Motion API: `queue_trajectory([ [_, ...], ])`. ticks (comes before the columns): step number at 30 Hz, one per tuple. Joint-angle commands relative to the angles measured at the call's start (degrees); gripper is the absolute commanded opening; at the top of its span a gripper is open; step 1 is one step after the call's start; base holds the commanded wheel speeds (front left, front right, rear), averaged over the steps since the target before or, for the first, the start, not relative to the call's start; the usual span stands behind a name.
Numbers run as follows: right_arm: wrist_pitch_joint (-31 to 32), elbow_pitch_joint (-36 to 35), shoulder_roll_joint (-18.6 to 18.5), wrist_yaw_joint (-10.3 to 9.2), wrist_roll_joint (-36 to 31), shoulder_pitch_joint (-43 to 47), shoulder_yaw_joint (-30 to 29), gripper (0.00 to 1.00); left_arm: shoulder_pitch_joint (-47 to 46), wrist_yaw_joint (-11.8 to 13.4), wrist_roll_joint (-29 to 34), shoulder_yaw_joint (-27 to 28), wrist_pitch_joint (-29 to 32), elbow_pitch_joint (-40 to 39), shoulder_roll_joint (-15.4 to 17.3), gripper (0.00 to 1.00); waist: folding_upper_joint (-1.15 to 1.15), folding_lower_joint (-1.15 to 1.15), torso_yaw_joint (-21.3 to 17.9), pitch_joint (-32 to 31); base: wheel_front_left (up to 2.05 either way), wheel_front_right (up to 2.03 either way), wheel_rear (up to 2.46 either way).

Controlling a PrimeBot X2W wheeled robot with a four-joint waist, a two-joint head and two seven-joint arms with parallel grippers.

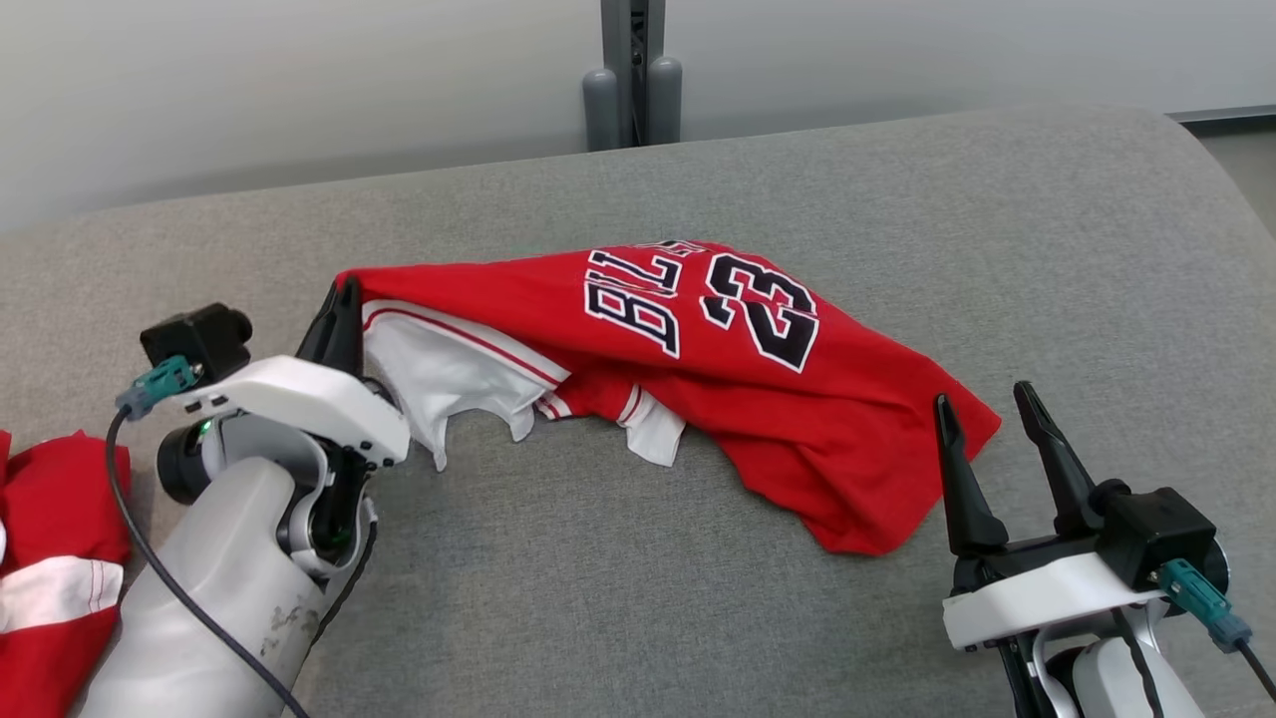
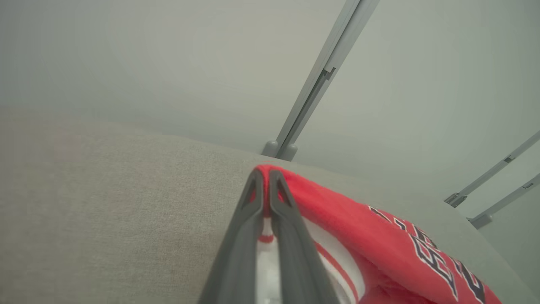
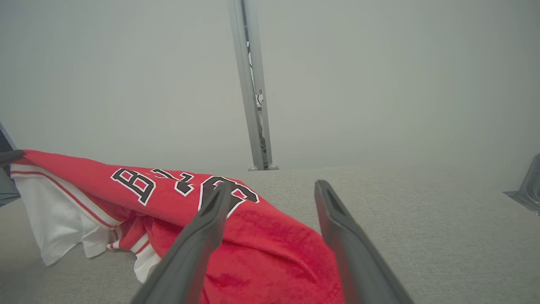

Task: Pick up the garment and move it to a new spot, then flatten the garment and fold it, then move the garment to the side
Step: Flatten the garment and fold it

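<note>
Near edge: a second cloth [image 1: 50, 519], red and white, lies at the near left of the cushion [image 1: 598, 598].
Cushion: grey woven fabric, broad, rounded at its far right corner.
Right gripper [image 1: 985, 399]: jaws spread wide, empty, tips just beside the near right corner of the jersey [image 1: 847, 439].
Left gripper [image 1: 346, 299]: jaws pressed together, pinching the jersey's left edge and holding it off the cushion.
Jersey: mid-cushion, crumpled. Its right part lies on the fabric and its left part rises to the left gripper. White lining hangs beneath, and the number 23 faces up.
Post [image 1: 633, 75]: grey upright behind the cushion's far edge, two round stubs at its foot.
Wall [image 1: 299, 80]: pale, plain, behind the post.
Left wrist view: the red hem sits at the tips of the closed fingers [image 2: 249, 236], white cloth below. Two slanted rails [image 2: 493, 168] stand right of the post.
Right wrist view: the jersey from the side, its white part drooping to the cushion. A grey bracket [image 3: 527, 190] sits at the right edge.
</note>
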Motion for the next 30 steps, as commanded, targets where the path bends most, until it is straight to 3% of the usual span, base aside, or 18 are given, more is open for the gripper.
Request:
queue_trajectory([
  [1,-0.4,0.2,-0.3,0.01,-0.5,0.1,0.0,1.00,0.6,-0.1,1.0,0.2,-0.4,0.1,0.6,0.00,0.00,0.00,0.3,0.3,0.00,0.00,0.00],
  [9,-0.3,0.8,-0.3,0.01,-1.0,-0.2,0.9,1.00,1.7,-1.6,9.9,2.2,-1.0,-2.5,1.9,0.00,0.00,0.00,2.5,1.6,0.00,0.00,0.00],
  [11,-0.3,0.8,-0.3,0.01,-0.8,-0.9,1.5,1.00,1.9,-1.3,12.7,4.6,-1.0,-2.7,1.6,0.42,0.00,0.00,2.6,1.9,0.00,0.00,0.00],
  [15,-0.3,1.1,-0.3,0.01,-0.5,-2.1,2.7,1.00,3.1,-2.9,18.4,10.2,-1.0,-4.2,0.0,1.00,0.00,0.00,2.2,3.0,0.00,0.00,0.00],
  [24,-0.3,1.6,-0.5,0.01,-0.4,-2.4,3.4,1.00,6.9,-4.1,29.3,17.5,-1.0,-5.7,-1.5,1.00,0.00,0.00,1.0,3.5,0.00,0.00,0.00],
  [30,-0.4,2.0,-0.5,0.01,0.1,-1.1,4.1,1.00,14.6,-4.7,33.6,22.7,-1.0,-11.5,-3.1,1.00,0.00,0.00,0.3,2.6,0.00,0.00,0.00],
])
